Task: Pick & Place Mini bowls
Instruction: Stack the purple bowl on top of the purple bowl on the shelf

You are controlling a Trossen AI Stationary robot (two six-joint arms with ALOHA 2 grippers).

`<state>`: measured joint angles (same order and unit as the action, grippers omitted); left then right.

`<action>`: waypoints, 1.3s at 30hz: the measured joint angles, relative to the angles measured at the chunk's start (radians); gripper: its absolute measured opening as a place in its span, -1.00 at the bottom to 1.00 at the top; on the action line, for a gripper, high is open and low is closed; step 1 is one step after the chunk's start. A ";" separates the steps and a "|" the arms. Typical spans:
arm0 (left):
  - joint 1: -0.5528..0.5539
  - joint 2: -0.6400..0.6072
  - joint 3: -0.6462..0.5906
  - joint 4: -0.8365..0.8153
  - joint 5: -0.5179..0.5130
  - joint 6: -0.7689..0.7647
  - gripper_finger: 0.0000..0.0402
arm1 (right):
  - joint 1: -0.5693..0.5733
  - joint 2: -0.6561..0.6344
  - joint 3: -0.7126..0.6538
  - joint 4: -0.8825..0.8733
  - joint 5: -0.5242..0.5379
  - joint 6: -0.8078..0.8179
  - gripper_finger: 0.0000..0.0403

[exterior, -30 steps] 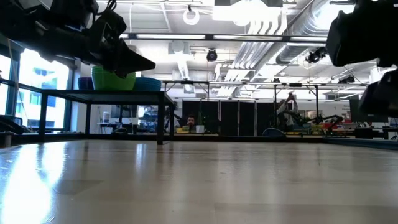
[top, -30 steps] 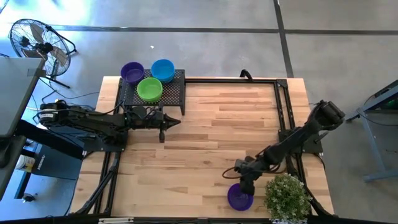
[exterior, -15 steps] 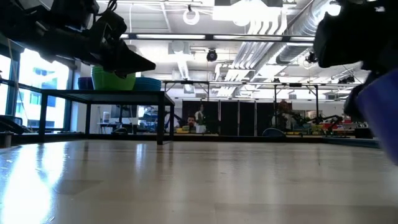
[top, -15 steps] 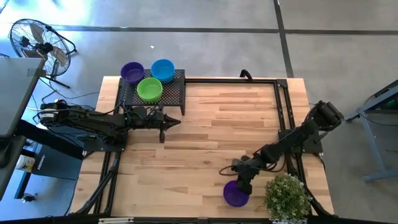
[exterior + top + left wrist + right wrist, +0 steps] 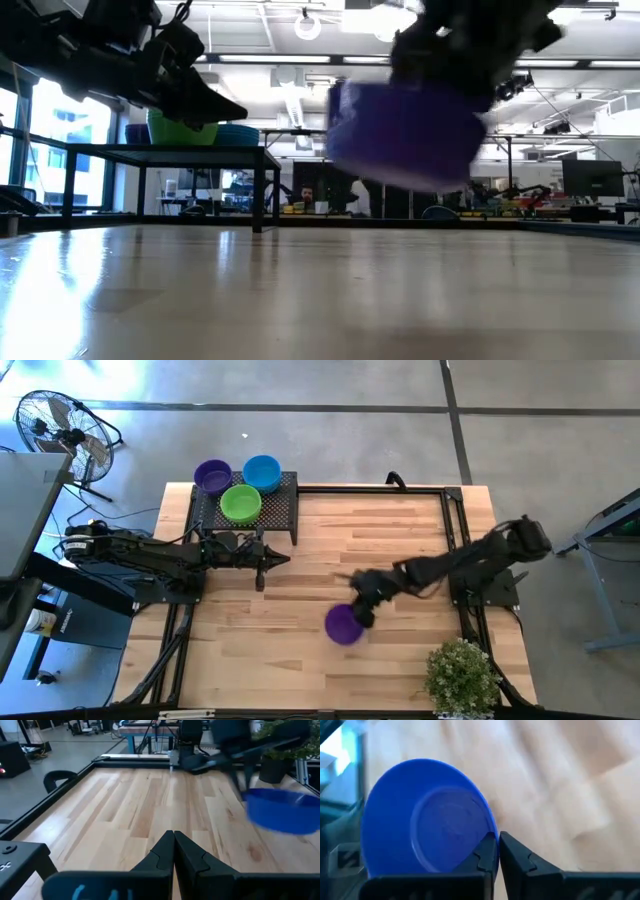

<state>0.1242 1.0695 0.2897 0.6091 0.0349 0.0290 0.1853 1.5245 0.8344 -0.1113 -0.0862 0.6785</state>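
Observation:
A purple mini bowl (image 5: pixel 343 625) hangs over the middle of the table with my right gripper (image 5: pixel 362 615) shut on it. It shows blurred in the low view (image 5: pixel 405 135) and blue in the right wrist view (image 5: pixel 427 817). Three more mini bowls rest on a black mesh rack (image 5: pixel 270 515) at the far left: purple (image 5: pixel 212 476), blue (image 5: pixel 261 472) and green (image 5: pixel 240 503). My left gripper (image 5: pixel 283 557) is shut and holds nothing. It waits just in front of the rack, pointing toward the table's right. My right gripper pinches the purple bowl's rim (image 5: pixel 489 839) between its two fingers, one finger on the inner side and one outside. The fingers slant down from the table's right. The bowl is lifted clear of the table and tilted, hanging to the left of the fingers.
A small potted plant (image 5: pixel 462 677) stands at the near right corner. A black frame (image 5: pixel 455 530) runs along the table's right and far edges. Bare wood lies between the rack and the bowl.
My right gripper has taken hold of the purple bowl near the plant. It has swung toward the table's left and far side, rising a little. The bowl, which lay on the table at the near right, now hangs clear over the middle.

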 joint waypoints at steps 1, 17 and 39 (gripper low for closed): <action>0.000 0.000 0.000 -0.002 0.000 0.000 -1.00 | -0.032 0.014 0.013 -0.003 0.001 -0.026 -0.94; 0.000 0.000 0.000 -0.007 -0.001 0.000 -1.00 | -0.289 0.366 0.333 0.001 -0.024 -0.272 -0.93; 0.000 0.000 0.000 -0.045 0.008 -0.007 -1.00 | -0.272 0.398 0.389 0.080 0.120 -0.546 -0.75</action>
<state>0.1242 1.0695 0.2901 0.5641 0.0429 0.0216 -0.0868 1.9224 1.2234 -0.0309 0.0338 0.1329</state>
